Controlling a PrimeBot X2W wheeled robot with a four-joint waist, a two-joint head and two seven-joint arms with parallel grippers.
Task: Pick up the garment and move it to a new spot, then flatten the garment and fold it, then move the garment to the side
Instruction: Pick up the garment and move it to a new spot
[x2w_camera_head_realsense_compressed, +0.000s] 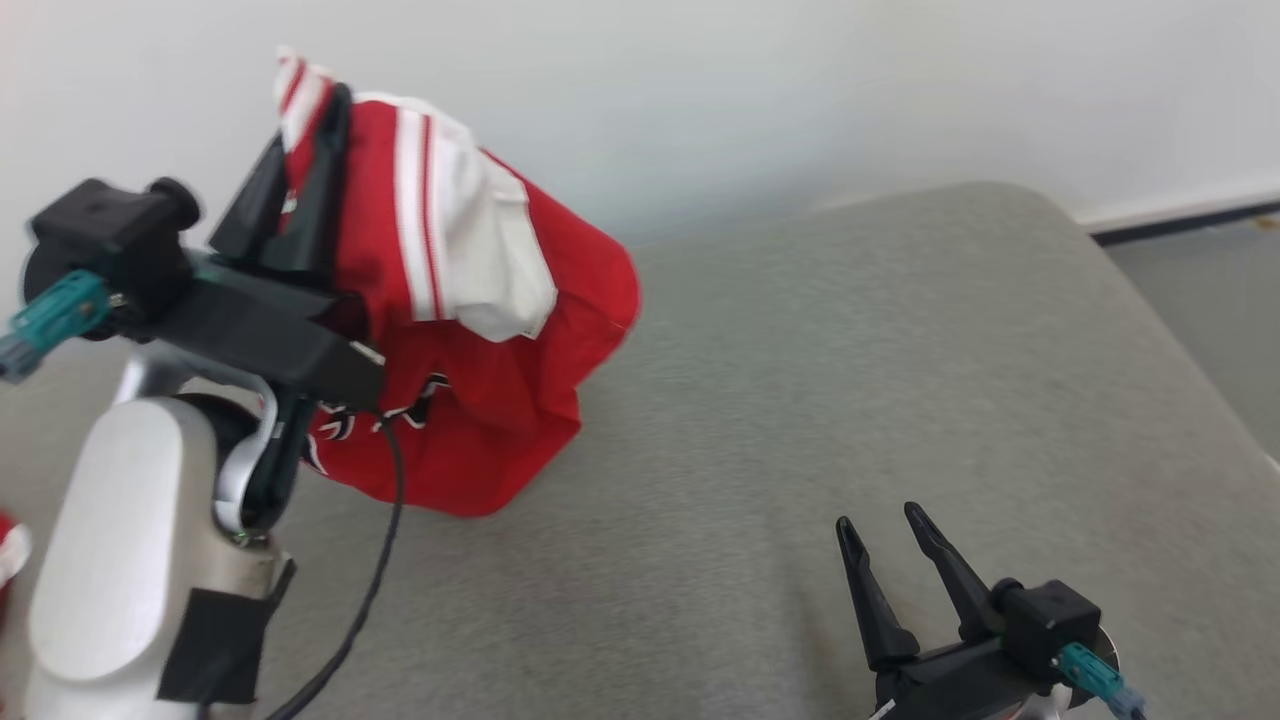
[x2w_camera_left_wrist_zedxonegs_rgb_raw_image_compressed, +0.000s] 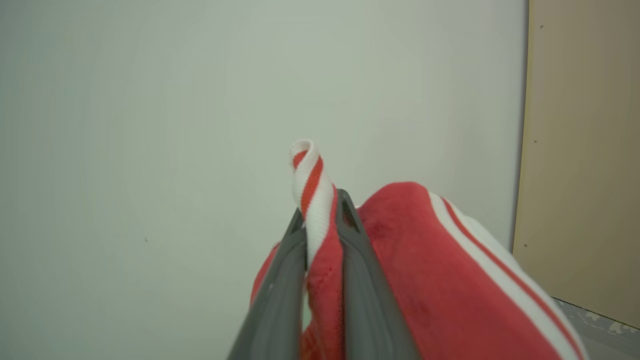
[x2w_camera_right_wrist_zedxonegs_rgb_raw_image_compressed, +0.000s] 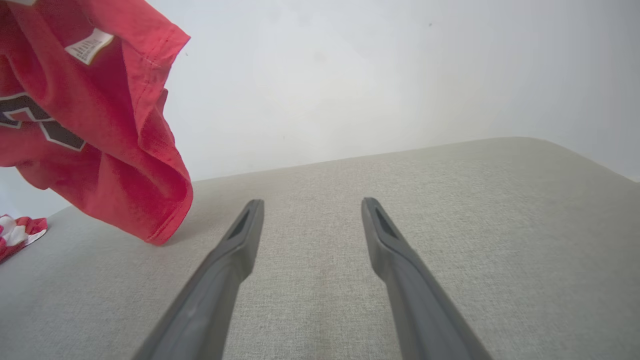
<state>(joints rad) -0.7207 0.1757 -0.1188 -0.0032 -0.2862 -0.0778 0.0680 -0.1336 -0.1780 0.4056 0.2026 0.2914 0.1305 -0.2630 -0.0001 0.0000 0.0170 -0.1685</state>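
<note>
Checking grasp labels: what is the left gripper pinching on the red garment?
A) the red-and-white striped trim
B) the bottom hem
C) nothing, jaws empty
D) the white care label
A: in the left wrist view the left gripper is shut on the striped trim, with the rest of the garment hanging from it.

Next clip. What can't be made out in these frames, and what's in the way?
Head view: left side and chest print of the garment, hidden behind the left claw and its arm.
Right wrist view: the garment's top, cut off by the upper and left edges; text on its label, too small.
Right wrist view: a red-and-white cloth, cut by the left edge.
Head view: base of the right claw, cut by the bottom edge.
</note>
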